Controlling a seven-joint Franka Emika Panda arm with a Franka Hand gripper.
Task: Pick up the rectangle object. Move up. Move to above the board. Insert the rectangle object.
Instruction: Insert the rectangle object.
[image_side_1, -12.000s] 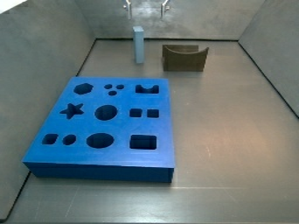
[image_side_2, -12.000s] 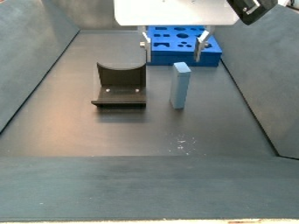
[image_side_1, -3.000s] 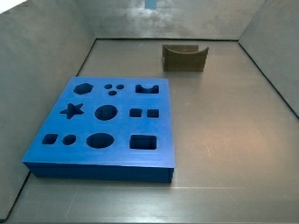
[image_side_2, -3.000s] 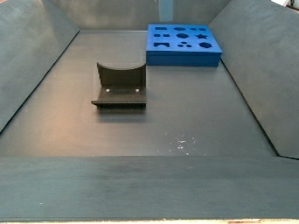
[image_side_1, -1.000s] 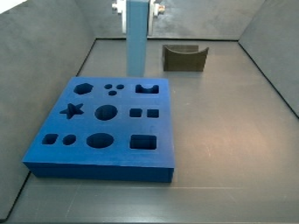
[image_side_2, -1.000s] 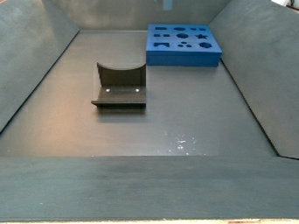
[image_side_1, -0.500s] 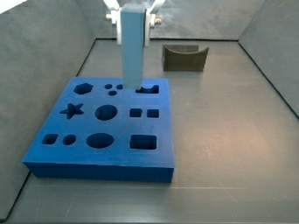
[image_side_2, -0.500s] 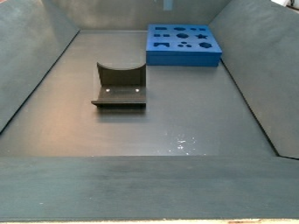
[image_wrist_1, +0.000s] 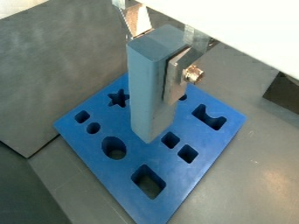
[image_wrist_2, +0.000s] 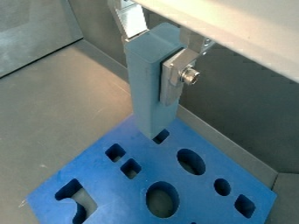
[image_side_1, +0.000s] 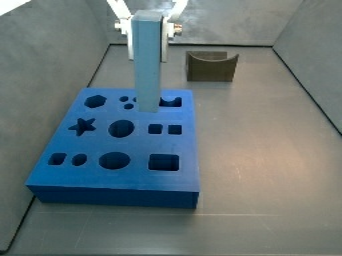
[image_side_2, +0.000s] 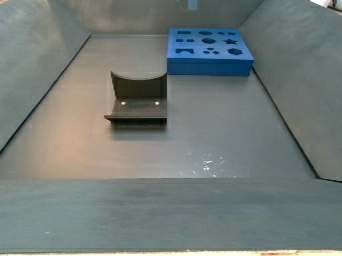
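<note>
Light blue-grey and smooth, the rectangle object (image_side_1: 144, 62) hangs upright in the gripper (image_side_1: 146, 22) over the bright blue board (image_side_1: 80, 165). In a side view I see the gripper at the top of the frame with its fingers closed on the bar's upper end, one on each side. In both wrist views a flat silver finger plate (image_wrist_1: 179, 68) presses flat against one face of the bar (image_wrist_1: 152, 86), with a small round screw head beside it; the plate on the opposite face is hidden behind the bar, so I read the jaws as clamped on the bar and spread only as wide as the bar is thick.

The bar (image_wrist_2: 155, 80) runs straight down from the fingers, and its lower end sits over the board's middle rows of cut-outs. In a wrist view the lower end lines up close to a small square hole (image_wrist_2: 160, 136), but I cannot tell whether it touches the board (image_wrist_2: 105, 185) or floats just above it.

The dark fixture (image_side_2: 136, 97) stands on the grey floor (image_side_2: 201, 140), well apart from the board (image_side_2: 210, 66). That side view shows no gripper and only the lower tip of the bar. The fixture (image_side_1: 211, 64) also shows in the far part of the bin, behind the board.
</note>
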